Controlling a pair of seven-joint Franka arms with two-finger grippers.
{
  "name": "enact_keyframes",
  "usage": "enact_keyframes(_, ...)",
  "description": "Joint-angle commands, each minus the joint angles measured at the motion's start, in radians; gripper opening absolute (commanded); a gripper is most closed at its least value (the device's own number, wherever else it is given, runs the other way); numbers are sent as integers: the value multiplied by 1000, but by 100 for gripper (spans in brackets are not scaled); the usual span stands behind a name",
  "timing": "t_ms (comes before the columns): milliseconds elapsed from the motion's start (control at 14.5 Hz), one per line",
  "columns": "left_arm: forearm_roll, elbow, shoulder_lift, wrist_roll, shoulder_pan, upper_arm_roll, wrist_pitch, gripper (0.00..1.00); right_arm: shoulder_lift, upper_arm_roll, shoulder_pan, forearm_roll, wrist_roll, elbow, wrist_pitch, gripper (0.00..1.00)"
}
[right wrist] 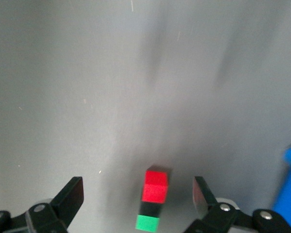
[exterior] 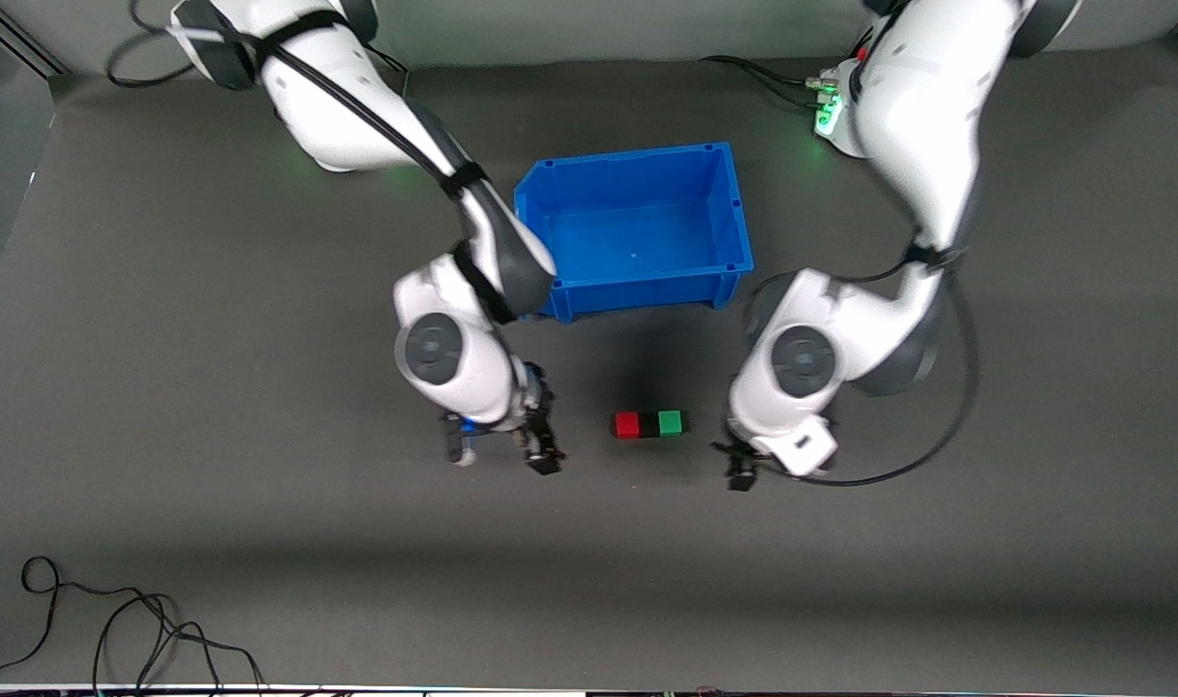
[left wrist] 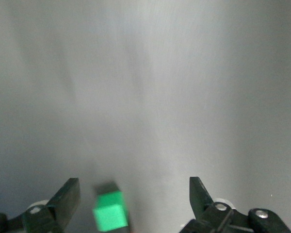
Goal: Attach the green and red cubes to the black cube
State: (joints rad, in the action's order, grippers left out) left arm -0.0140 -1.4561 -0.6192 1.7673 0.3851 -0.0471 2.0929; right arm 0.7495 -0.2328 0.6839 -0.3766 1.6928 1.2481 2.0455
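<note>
Forming one rigid, light row, red cube [exterior: 627,424], black cube [exterior: 649,424] and green cube [exterior: 670,422] likely suit end-face gripping; left gripper [exterior: 743,465] and right gripper [exterior: 503,451] flank it, both wide open and empty.

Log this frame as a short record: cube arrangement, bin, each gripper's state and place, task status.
cubes: red cube, black cube and green cube joined in one row on the table
bin: blue bin farther from the front camera than the row
left gripper: open, holds nothing, beside the green end
right gripper: open, holds nothing, beside the red end
status: appears attached
</note>
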Motion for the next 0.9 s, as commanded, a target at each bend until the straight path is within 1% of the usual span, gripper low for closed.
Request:
enact_keyframes(0, 32, -52, 122, -384, -63, -7, -143, 100, -152, -75, 9, 21, -161, 80, -149, 100)
enact_keyframes(69, 55, -58, 151, -488, -95, -5, -161, 100, -203, -97, 9, 22, -214, 112, -189, 100)
enact_keyframes(138, 54, -75, 185, -553, -119, -5, -174, 100, -255, -121, 11, 30, -270, 141, -218, 100)
enact_keyframes(207, 49, -95, 217, -669, -135, -3, -200, 100, -303, -141, 14, 71, -338, 164, -258, 100)
enact_keyframes(276, 49, -101, 239, -844, -162, 1, -238, 100, -344, -155, 17, 124, -402, 178, -295, 100)
enact_keyframes(414, 49, -102, 259, -1082, -215, 3, -298, 100, -433, -151, 0, 229, -502, 210, -349, 100)
enact_keyframes(483, 49, -107, 268, -1171, -253, 3, -313, 100, -485, -132, -36, 275, -572, 236, -364, 100)
enact_keyframes(552, 49, -110, 279, -1266, -284, 1, -324, 100, -537, -75, -87, 313, -646, 269, -370, 100)
enact_keyframes(690, 49, -106, 295, -1411, -310, 6, -376, 100, -645, 89, -269, 387, -778, 347, -372, 100)
enact_keyframes(759, 49, -106, 303, -1457, -339, 4, -381, 100, -686, 162, -352, 418, -845, 375, -373, 100)
enact_keyframes(828, 48, -106, 309, -1497, -350, 6, -395, 100, -712, 214, -424, 435, -931, 384, -384, 100)
